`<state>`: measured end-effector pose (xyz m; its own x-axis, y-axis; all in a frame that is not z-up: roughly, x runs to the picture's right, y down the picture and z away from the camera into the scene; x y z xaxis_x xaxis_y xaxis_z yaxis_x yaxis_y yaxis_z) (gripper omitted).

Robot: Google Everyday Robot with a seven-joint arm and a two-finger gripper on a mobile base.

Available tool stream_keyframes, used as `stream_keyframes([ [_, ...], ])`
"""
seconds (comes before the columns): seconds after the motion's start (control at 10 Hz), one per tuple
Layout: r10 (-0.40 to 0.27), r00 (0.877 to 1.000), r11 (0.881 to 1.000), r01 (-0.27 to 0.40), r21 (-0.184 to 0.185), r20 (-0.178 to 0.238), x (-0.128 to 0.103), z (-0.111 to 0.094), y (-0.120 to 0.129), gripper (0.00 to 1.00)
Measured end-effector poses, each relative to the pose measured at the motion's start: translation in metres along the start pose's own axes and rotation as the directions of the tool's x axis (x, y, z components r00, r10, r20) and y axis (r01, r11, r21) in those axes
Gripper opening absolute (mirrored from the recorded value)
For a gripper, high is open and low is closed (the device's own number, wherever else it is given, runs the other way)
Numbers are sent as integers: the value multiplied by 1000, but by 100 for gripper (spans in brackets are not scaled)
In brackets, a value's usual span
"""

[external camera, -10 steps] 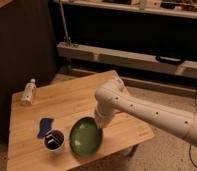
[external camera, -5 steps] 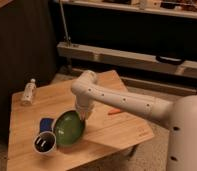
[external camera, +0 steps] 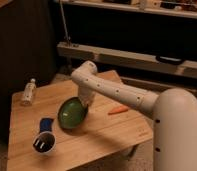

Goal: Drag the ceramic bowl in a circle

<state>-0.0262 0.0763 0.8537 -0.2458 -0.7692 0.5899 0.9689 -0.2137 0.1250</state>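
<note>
The ceramic bowl (external camera: 72, 113), glossy green and round, sits near the middle of the wooden table (external camera: 112, 132) and looks tipped up toward the camera. My gripper (external camera: 85, 101) comes down from the white arm onto the bowl's far right rim and is shut on it. The tipped bowl hides the fingertips.
A small white cup with a dark inside (external camera: 44, 143) stands at the front left, with a blue object (external camera: 45, 123) just behind it, close to the bowl's left side. A small bottle (external camera: 28, 91) stands at the far left. An orange stick-like item (external camera: 118, 109) lies right of the gripper.
The gripper and bowl have swept left from the table's front edge, then back toward the middle. The cup shifted slightly left. The bottle has not moved.
</note>
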Motion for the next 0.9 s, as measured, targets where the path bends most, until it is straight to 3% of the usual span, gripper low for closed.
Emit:
stream_keyframes([
  [0.3,89,996,996,-88,-35,32,-25,12,63,0],
  [0.6,120,993,993,-119,-24,24,-49,5,91,0],
  [0.8,121,992,993,-121,-16,32,-86,-1,112,0],
  [0.9,110,993,994,-110,-9,45,-115,-2,116,0],
])
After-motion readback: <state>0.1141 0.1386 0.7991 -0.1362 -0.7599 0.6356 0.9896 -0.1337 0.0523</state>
